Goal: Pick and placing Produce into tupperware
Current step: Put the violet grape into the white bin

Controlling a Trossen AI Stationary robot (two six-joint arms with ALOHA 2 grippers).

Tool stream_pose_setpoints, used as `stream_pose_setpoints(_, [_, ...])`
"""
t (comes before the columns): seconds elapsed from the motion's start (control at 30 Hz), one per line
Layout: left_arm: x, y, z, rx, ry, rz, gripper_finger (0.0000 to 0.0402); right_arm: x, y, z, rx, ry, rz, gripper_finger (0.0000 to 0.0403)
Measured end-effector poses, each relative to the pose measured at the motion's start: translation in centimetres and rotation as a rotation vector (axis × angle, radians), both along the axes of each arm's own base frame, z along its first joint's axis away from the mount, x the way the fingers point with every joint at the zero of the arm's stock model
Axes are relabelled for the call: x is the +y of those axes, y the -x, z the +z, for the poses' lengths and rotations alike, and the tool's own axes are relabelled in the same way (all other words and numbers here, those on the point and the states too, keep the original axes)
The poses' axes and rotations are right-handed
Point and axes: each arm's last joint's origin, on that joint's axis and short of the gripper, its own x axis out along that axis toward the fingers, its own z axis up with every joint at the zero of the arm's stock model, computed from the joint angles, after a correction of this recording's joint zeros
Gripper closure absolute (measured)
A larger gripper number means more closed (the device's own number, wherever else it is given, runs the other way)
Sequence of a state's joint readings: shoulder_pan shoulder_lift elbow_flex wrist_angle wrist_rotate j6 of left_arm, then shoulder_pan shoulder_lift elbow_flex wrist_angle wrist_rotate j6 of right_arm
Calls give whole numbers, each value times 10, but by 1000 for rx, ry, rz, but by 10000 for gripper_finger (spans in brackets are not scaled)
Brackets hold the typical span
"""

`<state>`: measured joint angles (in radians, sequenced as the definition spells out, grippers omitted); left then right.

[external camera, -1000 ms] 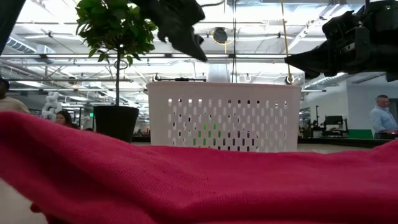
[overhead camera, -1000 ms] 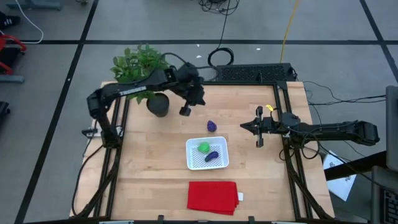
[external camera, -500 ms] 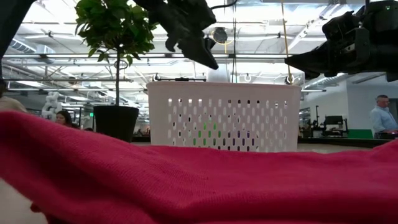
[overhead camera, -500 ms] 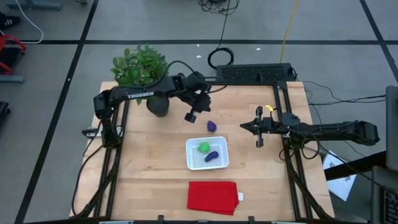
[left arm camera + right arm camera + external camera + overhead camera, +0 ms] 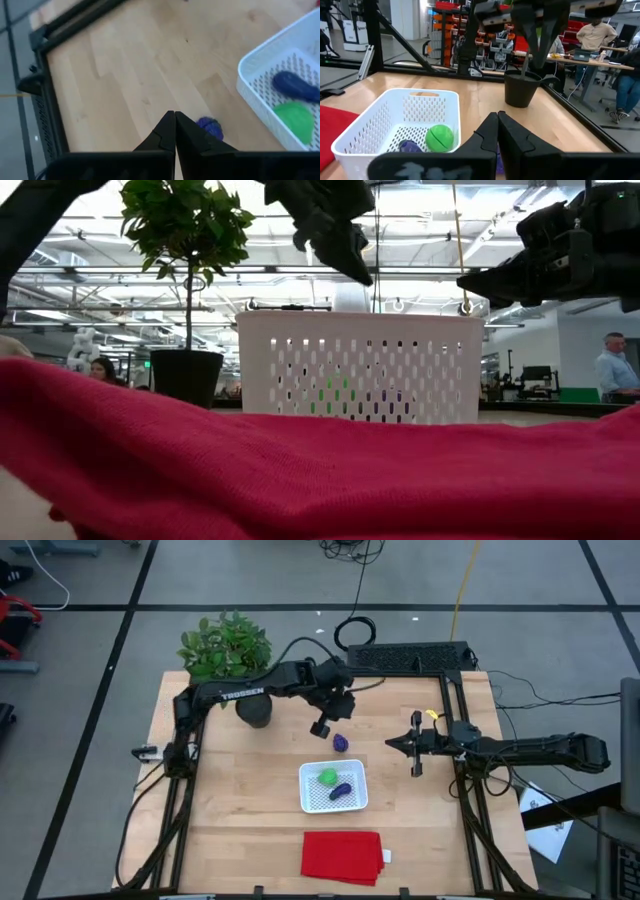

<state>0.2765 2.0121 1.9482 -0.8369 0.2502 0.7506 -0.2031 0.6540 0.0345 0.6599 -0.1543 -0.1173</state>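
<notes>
Since a second ago the left gripper [image 5: 321, 727] has swung from beside the plant pot toward the rounded purple produce [image 5: 341, 743], fingers pressed together. It lies on the table, just beyond the fingertips, outside the tupperware [image 5: 308, 800]. The right gripper [image 5: 416, 758], also closed, waits farther off.

Two produce items [image 5: 333, 783] in tupperware [image 5: 356, 804]; third [image 5: 341, 743] behind it.

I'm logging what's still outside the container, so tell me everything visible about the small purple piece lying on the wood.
The rounded purple piece is a small, bumpy, grape-like toy of deep violet, plastic by its look. It lies alone on the bare wooden table, just beyond the far edge of the white container and apart from it. Nothing touches it. The left gripper, shut, hangs above and beside it; the left wrist view shows the piece just past the fingertips.
</notes>
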Motion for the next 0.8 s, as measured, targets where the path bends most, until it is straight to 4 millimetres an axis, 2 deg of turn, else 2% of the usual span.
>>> stream_pose_setpoints(0.17, [-4,-7,-6,92,-58,-18,398,0,-1,-2,15,-3,-1,403])
stream_pose_setpoints(0.3, [-7,-7,-7,136,-174,-23,399,0,-1,-3,21,-4,-1,403])
stream_pose_setpoints(0.53, [-11,-2,-12,200,-328,-298,400,0,-2,-3,24,-5,-1,403])
stream_pose_setpoints(0.67, [-6,-1,-18,155,-316,-460,399,0,-2,-3,25,-13,-1,403])
stream_pose_setpoints(0.8, [-1,-3,-29,124,-342,-511,398,0,-2,-3,26,-14,-1,403])
